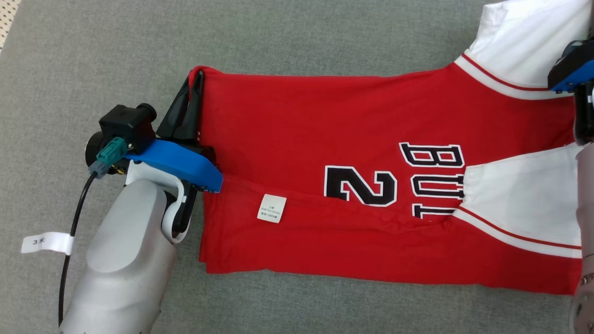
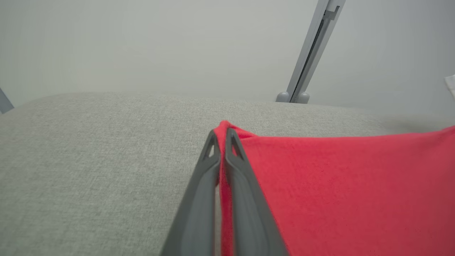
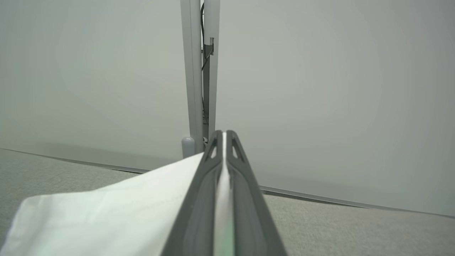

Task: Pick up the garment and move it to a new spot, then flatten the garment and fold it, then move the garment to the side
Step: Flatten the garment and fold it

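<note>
The counter (image 1: pixel 325 37) in front of me is covered in grey woven cloth. Across it lies the red jersey (image 1: pixel 325 120) with white sleeves, folded lengthwise, hem toward the left edge and sleeves toward the right edge.

Grey surface (image 1: pixel 325 32) open on far side and left of garment (image 1: pixel 301 130), narrow bare strip on near side. Garment spans the middle. Left arm (image 1: pixel 125 260) and its tagged cable (image 1: pixel 77 211) block lower left; right arm (image 1: pixel 585 195) blocks right edge. Upright post (image 3: pixel 199 71) stands just beyond far edge
</note>
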Controlling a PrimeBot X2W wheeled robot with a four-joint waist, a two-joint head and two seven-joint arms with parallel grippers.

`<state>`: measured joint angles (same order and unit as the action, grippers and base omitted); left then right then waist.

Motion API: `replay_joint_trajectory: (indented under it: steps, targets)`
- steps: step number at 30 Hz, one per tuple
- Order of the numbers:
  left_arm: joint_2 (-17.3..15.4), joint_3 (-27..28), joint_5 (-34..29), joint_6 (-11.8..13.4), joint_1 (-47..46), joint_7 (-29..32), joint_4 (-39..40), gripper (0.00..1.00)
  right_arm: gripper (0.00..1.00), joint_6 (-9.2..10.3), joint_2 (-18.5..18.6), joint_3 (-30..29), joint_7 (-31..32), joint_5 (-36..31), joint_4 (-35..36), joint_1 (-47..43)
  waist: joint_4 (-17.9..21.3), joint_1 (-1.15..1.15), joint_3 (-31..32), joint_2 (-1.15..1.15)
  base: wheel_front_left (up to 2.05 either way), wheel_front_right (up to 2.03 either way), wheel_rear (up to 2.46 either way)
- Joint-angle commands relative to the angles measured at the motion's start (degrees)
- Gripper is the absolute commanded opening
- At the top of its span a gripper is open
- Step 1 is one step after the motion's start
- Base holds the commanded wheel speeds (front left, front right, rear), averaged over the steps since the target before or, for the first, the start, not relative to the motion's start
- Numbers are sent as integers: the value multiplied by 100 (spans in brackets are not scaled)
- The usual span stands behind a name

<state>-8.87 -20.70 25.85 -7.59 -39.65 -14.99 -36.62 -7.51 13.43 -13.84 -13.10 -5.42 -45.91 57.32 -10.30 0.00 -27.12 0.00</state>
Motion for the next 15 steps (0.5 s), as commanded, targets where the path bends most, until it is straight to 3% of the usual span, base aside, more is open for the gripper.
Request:
replay_joint_trajectory:
  steps: [1, 7, 15]
  targets:
    - [-10, 74, -64, 16, 87, -24, 56, 0, 0, 4, -66, -40, -71, -6, -24, -15, 101, 0, 114, 0, 0, 0, 0]
    - [78, 457, -369, 16, 477, -25, 303, 0, 0, 4, -344, -61, -210, 386, 175, -618, 364, 0, 509, 0, 0, 0, 0]
    - [292, 889, -671, 16, 1715, -25, 517, 0, 0, 3, -584, 133, -210, 1402, 1124, -2689, 637, 0, 1190, 0, 0, 0, 0]
